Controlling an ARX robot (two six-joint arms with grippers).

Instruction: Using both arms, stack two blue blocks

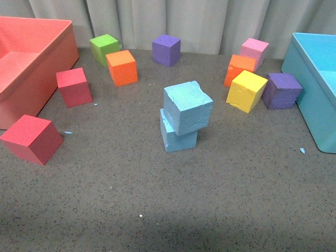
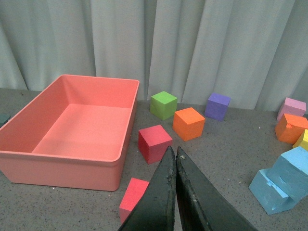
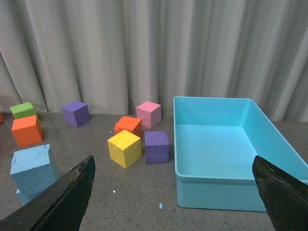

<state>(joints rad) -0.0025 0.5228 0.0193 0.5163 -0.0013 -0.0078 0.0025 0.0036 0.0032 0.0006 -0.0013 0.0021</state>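
Front view: upper blue block (image 1: 187, 107) sits on lower blue block (image 1: 177, 135) mid-counter (image 1: 157, 210), twisted, overhanging toward my right side. I judge stack done, neither arm touching. Left fingers (image 2: 174, 192) pressed together, empty; stack off to their right. Right fingers (image 3: 79, 185) spread wide, empty. Yellow cube (image 1: 246, 91), purple cube (image 1: 281, 90) nearby, apart.

centre of desk (image 1: 157, 210): top block (image 1: 187, 107) on bottom block (image 1: 176, 137), turned askew and overhanging to the right. far left: left bin (image 1: 50, 65), with near cube (image 1: 31, 139) before its front corner and side cube (image 1: 74, 86) just right of its wall. behind the stack, near the curtain (image 1: 210, 21): back cube (image 1: 166, 50); left of that, cube pair (image 1: 122, 67) close together. right of the stack: cube cluster (image 1: 247, 90), just left of right bin (image 1: 310, 100).
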